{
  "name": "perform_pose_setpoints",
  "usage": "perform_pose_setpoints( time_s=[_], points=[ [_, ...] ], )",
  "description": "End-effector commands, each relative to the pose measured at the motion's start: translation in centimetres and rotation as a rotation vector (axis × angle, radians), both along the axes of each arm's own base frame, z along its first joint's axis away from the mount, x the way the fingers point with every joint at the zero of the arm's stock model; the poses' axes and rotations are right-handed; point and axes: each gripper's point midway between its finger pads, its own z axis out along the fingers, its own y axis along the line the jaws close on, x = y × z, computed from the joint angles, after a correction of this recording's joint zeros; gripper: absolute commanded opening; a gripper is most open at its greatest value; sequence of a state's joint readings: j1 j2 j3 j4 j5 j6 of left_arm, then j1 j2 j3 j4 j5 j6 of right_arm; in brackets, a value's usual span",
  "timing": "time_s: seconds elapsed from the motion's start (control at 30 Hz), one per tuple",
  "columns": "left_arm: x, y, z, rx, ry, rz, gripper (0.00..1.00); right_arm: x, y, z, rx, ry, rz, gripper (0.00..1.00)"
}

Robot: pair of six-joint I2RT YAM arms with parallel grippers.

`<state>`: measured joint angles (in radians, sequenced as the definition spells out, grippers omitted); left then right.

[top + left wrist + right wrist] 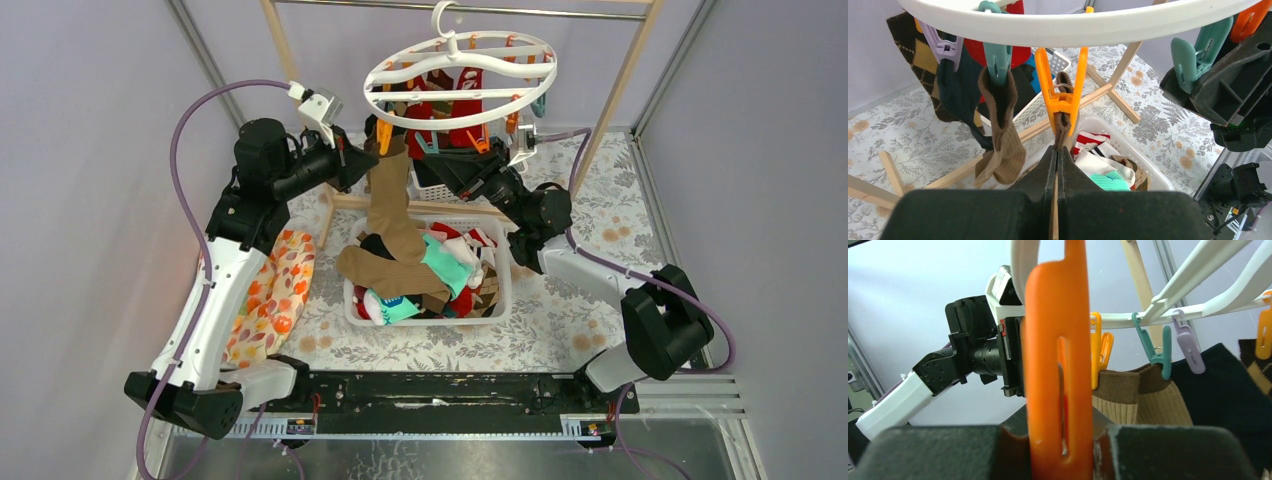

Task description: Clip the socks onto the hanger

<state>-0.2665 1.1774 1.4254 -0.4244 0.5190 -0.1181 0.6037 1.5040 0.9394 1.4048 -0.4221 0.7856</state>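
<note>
The white ring hanger (455, 122) hangs from the rail, with several socks clipped to it. My left gripper (362, 160) is shut on a long tan-brown sock (395, 215). In the left wrist view (1057, 152) the sock's brown cuff (1063, 82) sits between the arms of a yellow-orange clip (1060, 102) under the ring (1073, 25). A second tan-brown sock (1003, 135) hangs from a teal clip (997, 60). My right gripper (438, 163) is shut on another orange clip (1058, 355) at the ring's near side (1060, 427).
A white lattice basket (503, 298) below holds several loose socks, among them mint-green (445, 262) and red-white ones. The wooden rail frame (610, 100) stands around the hanger. An orange leaf-print cloth (272, 295) lies by the left arm. Argyle, black and red socks (923, 60) hang behind.
</note>
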Motion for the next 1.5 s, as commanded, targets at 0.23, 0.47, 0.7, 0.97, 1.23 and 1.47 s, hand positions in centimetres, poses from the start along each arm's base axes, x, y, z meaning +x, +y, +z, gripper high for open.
perform_pose_setpoints(
  time_s=[0.23, 0.47, 0.7, 0.97, 1.23, 1.47],
  points=[
    [3.5, 2.0, 2.8, 0.078, -0.166, 0.141, 0.23, 0.3, 0.1, 2.6, -0.039, -0.072, -0.224, 0.0],
    [0.7, 1.0, 3.6, -0.04, -0.037, 0.089, 0.65, 1.7, 1.0, 1.6, -0.112, -0.06, -0.391, 0.0],
    [-2.7, -1.4, 6.0, -0.241, 0.102, -0.043, 0.73, 2.7, 2.6, 1.8, -0.129, -0.069, -0.47, 0.0],
    [-0.8, -2.9, 7.4, -0.354, 0.152, -0.08, 0.72, 2.4, 4.0, 1.9, -0.135, -0.08, -0.484, 0.0],
    [1.2, -3.1, 7.3, -0.362, 0.155, -0.054, 0.66, 2.5, 4.7, 1.7, -0.145, -0.077, -0.487, 0.0],
    [2.0, -3.4, 7.3, -0.377, 0.161, -0.05, 0.58, 2.4, 5.2, 1.3, -0.163, -0.078, -0.49, 0.0]
  ],
)
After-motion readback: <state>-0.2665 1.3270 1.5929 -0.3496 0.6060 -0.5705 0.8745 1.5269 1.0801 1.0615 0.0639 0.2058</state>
